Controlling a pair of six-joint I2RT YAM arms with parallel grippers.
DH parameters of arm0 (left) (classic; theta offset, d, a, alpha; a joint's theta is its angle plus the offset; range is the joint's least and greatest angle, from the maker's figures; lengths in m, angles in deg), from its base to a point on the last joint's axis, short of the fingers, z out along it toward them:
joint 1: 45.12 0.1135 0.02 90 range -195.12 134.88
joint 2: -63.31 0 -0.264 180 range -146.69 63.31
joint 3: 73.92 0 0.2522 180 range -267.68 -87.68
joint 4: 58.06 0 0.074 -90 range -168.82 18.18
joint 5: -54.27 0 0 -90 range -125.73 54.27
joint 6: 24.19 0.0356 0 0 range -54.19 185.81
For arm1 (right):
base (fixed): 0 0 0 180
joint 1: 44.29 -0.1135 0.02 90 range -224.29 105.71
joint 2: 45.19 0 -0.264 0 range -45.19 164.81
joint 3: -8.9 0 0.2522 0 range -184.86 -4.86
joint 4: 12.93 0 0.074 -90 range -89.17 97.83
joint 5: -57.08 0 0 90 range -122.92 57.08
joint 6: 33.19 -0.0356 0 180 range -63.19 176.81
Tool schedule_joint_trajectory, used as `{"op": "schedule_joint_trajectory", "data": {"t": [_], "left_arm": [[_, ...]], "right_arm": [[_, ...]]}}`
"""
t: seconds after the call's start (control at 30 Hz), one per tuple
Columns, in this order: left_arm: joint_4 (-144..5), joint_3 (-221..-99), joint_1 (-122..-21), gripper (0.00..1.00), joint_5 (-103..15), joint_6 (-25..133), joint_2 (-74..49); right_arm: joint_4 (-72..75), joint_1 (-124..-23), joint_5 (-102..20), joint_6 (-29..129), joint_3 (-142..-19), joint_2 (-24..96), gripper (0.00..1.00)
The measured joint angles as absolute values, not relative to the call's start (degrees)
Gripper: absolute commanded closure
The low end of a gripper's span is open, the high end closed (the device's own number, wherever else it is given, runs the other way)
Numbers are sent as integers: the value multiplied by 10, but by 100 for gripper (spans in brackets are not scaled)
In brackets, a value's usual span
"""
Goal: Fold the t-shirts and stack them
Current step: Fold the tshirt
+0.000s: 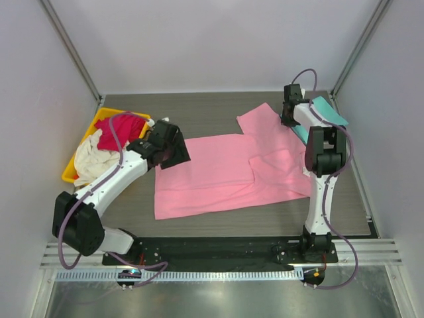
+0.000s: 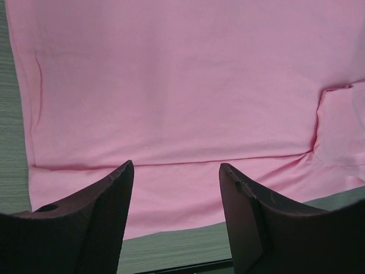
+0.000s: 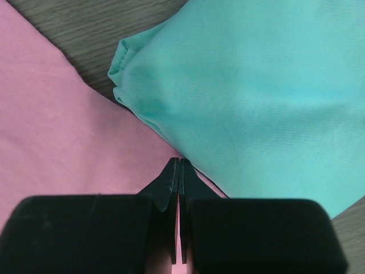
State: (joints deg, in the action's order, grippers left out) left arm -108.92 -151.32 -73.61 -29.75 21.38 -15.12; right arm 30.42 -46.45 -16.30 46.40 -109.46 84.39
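Observation:
A light pink t-shirt [image 1: 225,175] lies spread flat across the middle of the table, partly folded, with one sleeve reaching to the back right. My left gripper [image 1: 173,147] hovers open over its left end, and pink cloth [image 2: 171,85] fills the gap between the fingers [image 2: 175,165]. My right gripper [image 1: 288,118] is shut, its tips [image 3: 179,161] pinched on the pink cloth [image 3: 57,131] right beside a folded teal t-shirt [image 3: 256,103]. That teal t-shirt [image 1: 328,112] rests at the back right corner. Crimson red [image 1: 119,132] and cream white [image 1: 89,159] t-shirts sit bunched in the bin.
A yellow plastic bin [image 1: 71,173] stands at the left edge of the table, behind my left arm. White walls and metal posts close in the back and both sides. Bare grey wood tabletop [image 1: 199,109] shows behind the pink t-shirt.

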Motion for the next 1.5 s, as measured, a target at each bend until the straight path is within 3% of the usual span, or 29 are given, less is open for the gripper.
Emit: {"op": "schedule_joint_trajectory", "data": {"t": [1.1,1.27,1.5], "left_arm": [[-1089,-1570,-736,36,-301,218,-250],[-1091,-1580,-733,36,-280,227,-253],[-1081,-1683,-700,39,-277,260,-327]], "right_arm": [[285,-448,-153,557,-1371,1040,94],[283,-434,-199,567,-1381,1044,89],[275,-430,-278,567,-1378,1041,80]]}}
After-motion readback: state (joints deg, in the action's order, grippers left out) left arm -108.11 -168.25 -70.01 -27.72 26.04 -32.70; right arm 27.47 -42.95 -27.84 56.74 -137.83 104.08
